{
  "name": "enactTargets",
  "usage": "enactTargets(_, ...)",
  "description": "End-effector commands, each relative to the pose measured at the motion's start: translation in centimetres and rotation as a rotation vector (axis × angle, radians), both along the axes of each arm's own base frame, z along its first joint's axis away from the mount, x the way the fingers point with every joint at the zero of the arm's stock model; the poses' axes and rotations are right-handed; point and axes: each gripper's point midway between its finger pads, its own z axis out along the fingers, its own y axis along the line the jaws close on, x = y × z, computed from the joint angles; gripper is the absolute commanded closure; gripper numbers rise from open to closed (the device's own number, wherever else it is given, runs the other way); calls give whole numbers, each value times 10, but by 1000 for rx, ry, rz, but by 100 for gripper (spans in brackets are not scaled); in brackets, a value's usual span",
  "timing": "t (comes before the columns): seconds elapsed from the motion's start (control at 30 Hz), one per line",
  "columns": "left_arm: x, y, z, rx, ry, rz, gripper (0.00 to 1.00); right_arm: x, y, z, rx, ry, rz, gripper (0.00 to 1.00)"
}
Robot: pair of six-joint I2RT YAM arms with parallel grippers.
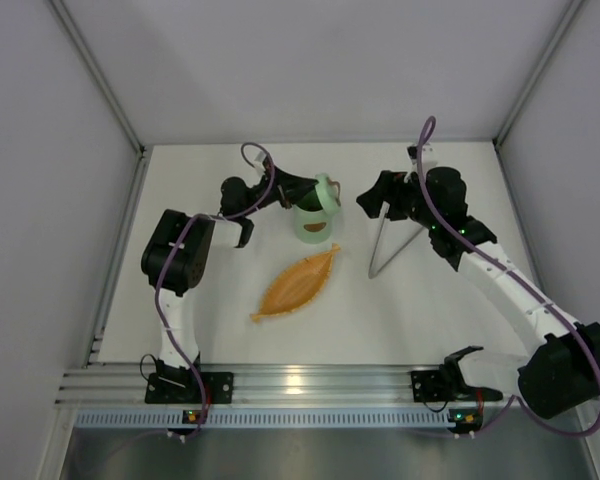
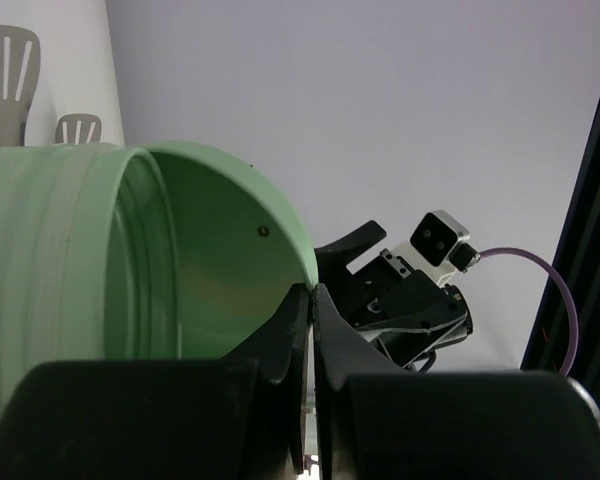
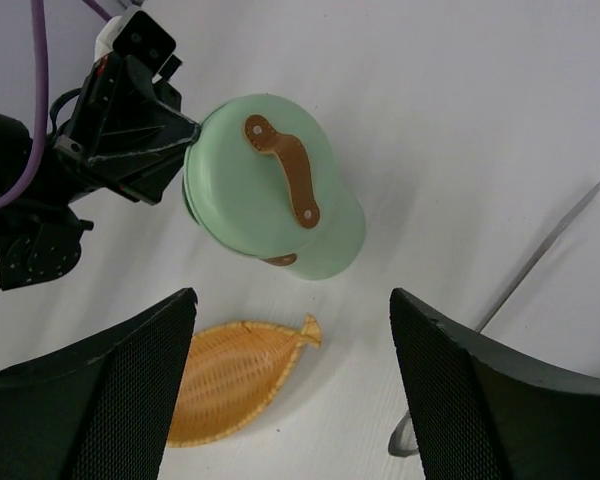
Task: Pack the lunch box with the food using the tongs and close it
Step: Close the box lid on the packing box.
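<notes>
The mint-green lunch box (image 1: 311,224) stands upright behind the orange tray. Its round green lid (image 3: 263,182), with a brown strap on top, leans tilted over the box's mouth (image 3: 332,252). My left gripper (image 1: 317,193) is shut on the lid's edge; in the left wrist view the closed fingertips (image 2: 313,291) pinch the rim, with the lid's inside (image 2: 210,270) and the box wall (image 2: 50,260) beside them. My right gripper (image 1: 373,203) hangs open and empty (image 3: 292,300) just right of the box. The silver tongs (image 1: 386,246) lie on the table below it (image 3: 525,285). No food shows.
The orange leaf-shaped woven tray (image 1: 298,283) (image 3: 230,378) lies empty in front of the box. White walls with metal posts close in the table on three sides. The arm bases sit on the rail (image 1: 310,385) at the near edge.
</notes>
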Motion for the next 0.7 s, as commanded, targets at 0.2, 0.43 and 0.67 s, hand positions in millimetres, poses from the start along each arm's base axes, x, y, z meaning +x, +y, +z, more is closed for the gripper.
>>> enactTargets(0.2, -65, 16, 119, -165, -545, -95, 98, 18, 9, 58, 54, -295, 50, 23)
enactTargets(0.43, -86, 18, 144, -182, -584, -126, 99, 15, 22, 56, 81, -293, 120, 26)
enactTargets(0.67, -109, 8, 161, -209, -615, -171, 100, 7, 31, 65, 127, -330, 185, 27)
